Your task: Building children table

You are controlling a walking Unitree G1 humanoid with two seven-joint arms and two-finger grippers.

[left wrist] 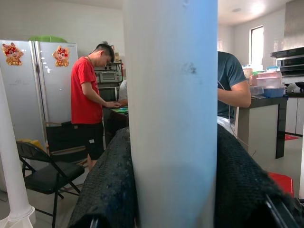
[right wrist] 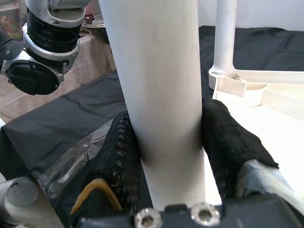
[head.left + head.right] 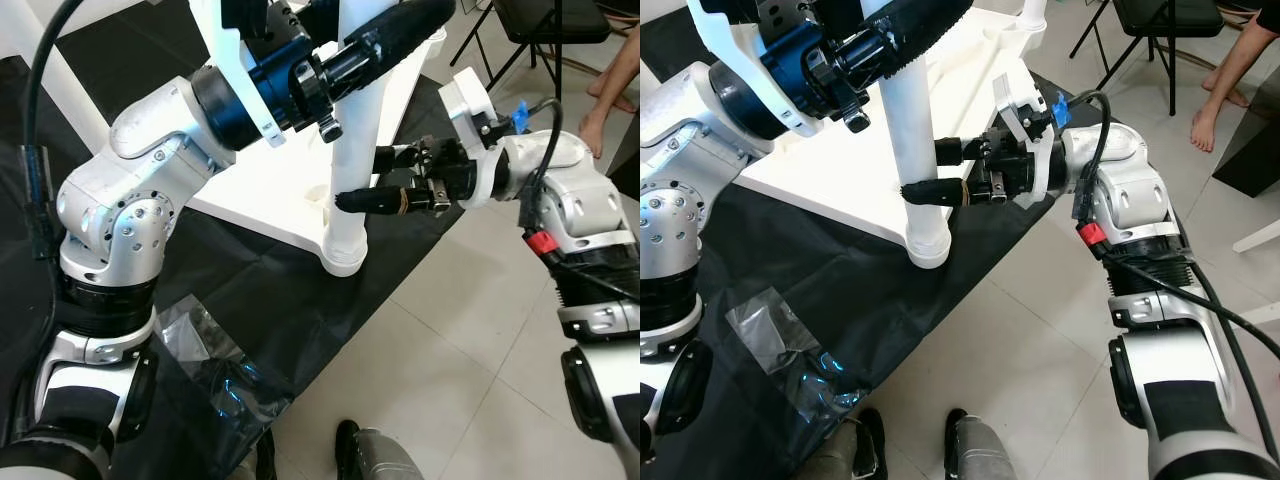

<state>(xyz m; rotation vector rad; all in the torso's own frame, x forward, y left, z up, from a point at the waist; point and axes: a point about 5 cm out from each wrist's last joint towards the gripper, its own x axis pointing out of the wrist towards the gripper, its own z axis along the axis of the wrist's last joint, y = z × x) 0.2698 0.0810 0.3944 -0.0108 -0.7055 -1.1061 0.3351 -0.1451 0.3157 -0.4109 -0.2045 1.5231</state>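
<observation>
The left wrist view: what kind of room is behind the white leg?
Probably a home kitchen. Behind the leg stand a fridge with stickers, a counter bearing containers, and a folding chair on a tiled floor. Two people are working at the counter.

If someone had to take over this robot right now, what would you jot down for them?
Left end effector: shut on the white table leg, high up.
Right end effector: shut on the same leg, lower down.
The leg stands upright in a socket at the corner of the upside-down white tabletop, which lies on black sheeting.
Done: another leg already stands in its socket.
Left: I cannot tell whether this leg is fully seated.
</observation>
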